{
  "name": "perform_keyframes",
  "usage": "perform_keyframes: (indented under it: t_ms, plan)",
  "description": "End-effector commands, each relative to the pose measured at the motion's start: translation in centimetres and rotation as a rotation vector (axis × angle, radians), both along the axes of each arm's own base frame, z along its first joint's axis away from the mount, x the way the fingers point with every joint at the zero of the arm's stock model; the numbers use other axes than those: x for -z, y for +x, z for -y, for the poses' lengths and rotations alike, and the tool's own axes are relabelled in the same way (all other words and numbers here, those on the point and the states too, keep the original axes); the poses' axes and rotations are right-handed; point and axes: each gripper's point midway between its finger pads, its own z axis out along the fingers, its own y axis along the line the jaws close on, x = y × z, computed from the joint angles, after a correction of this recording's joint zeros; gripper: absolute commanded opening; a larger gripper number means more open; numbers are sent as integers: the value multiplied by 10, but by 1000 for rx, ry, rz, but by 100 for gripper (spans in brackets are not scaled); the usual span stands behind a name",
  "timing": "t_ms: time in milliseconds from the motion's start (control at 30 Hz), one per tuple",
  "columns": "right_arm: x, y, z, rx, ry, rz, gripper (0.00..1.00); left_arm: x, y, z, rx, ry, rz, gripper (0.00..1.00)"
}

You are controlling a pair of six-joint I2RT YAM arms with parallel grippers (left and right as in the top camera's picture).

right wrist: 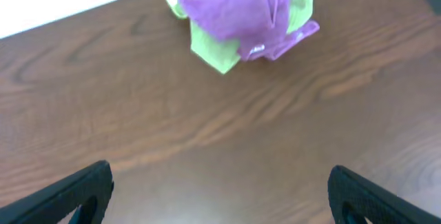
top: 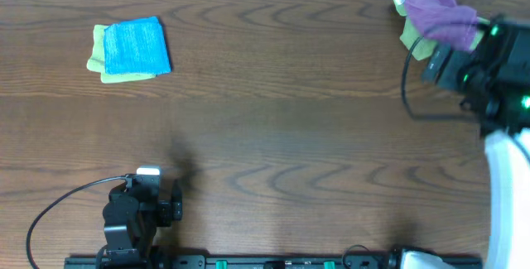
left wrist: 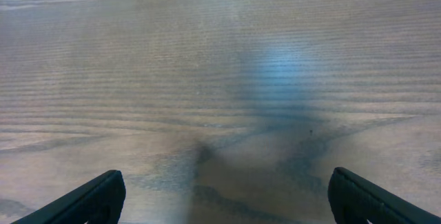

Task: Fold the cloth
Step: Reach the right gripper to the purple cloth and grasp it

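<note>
Cloth (top: pixel 439 14) location: far right corner of the table (top: pixel 290 95). It is bunched into a mound, not laid flat. It lies on top of a green cloth (right wrist: pixel 213 48), whose edges stick out beneath it on both sides. A white tag (right wrist: pixel 257 48) shows at its near edge.

Right gripper (right wrist: pixel 220 182): jaws spread wide, empty, short of the mound and apart from it. Left gripper (left wrist: pixel 227 189): jaws spread, empty, over bare table at the front left, well apart from the cloth.

Hazards I judge from this state:

1. Double pick. The two fabrics touch, so a deep pinch would likely catch the green cloth too. I would pinch high on the mound.
2. Poor grasp point. No corner of the cloth is clearly exposed. A pinch on a crease would give a lopsided drape and a misaligned fold.
3. Edge loss. The pile sits near the far table edge. A push instead of a lift could slide it off.
4. Reach. A two-arm fold probably requires bringing the cloth toward the centre first.
5. Wrong target. A blue cloth (top: pixel 138 45) lies at the far left and is not the task item.
</note>
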Motion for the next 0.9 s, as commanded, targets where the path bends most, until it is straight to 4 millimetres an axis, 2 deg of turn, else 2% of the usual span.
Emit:
perform_keyframes:
  t_ms: [0,167,300,367,533,633,867]
  plan:
    - [-9,21,18,5,-6,-5,99,11,-3,1,16,9,-28,95]
    - [-12,59,46,16,-1,-10,99,11,-3,1,16,9,-28,95]
    - [-10,89,56,-13,7,0,99,11,-3,1,16,9,-28,95]
    - [-4,102,59,-33,17,-2,99,11,-3,1,16,9,-28,95]
    - [26,140,57,-89,73,6,99,11,-3,1,16,9,-28,95]
    - [34,158,55,-117,88,46,99,11,-3,1,16,9,-28,95]
    - [24,181,70,-93,22,144,99,11,-3,1,16,9,-28,95]
